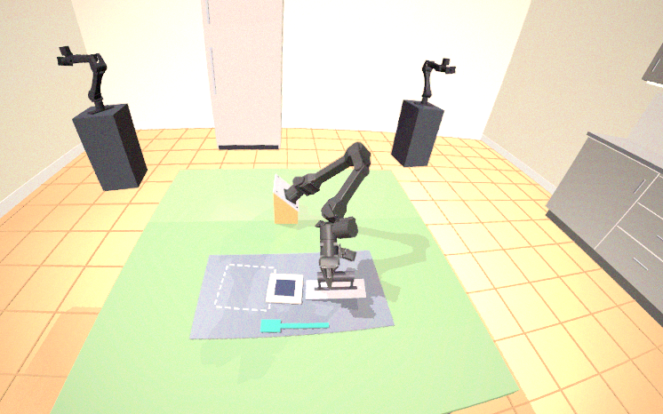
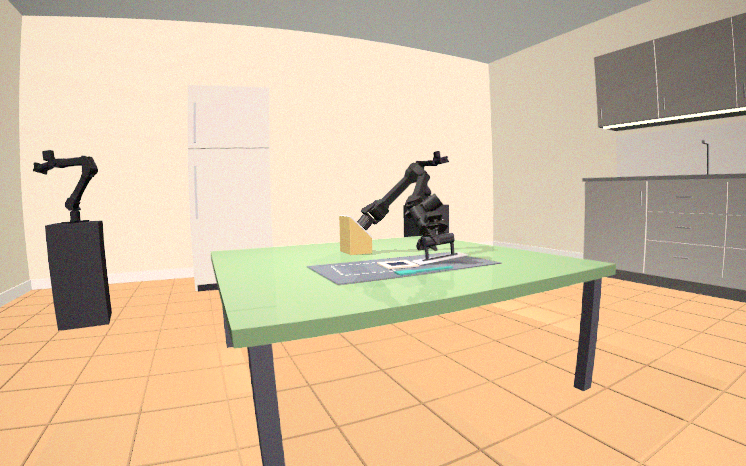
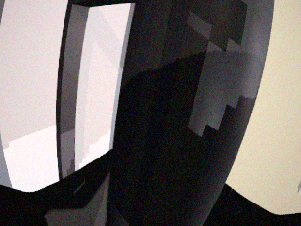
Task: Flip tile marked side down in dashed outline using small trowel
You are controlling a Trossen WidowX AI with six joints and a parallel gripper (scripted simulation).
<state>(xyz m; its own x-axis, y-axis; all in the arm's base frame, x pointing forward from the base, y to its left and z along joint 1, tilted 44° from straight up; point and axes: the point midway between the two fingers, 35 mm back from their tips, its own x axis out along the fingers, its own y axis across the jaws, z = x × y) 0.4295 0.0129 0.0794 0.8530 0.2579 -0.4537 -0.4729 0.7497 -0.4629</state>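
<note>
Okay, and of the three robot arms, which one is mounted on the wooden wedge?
The middle arm, reaching over the mat; the other two stand on dark pedestals.

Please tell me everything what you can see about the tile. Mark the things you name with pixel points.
The tile (image 1: 275,297) (image 2: 397,264) is a thin, roughly square white piece with a dark navy square in the middle, presumably its mark, facing up. It appears rigid, but its material cannot be told. It lies flat on the grey mat (image 1: 220,326) (image 2: 335,279), mostly outside the dashed outline (image 1: 249,266), overlapping its edge. The blade of the trowel (image 1: 323,294) (image 2: 457,257) is close beside it; whether they touch is unclear.
</note>
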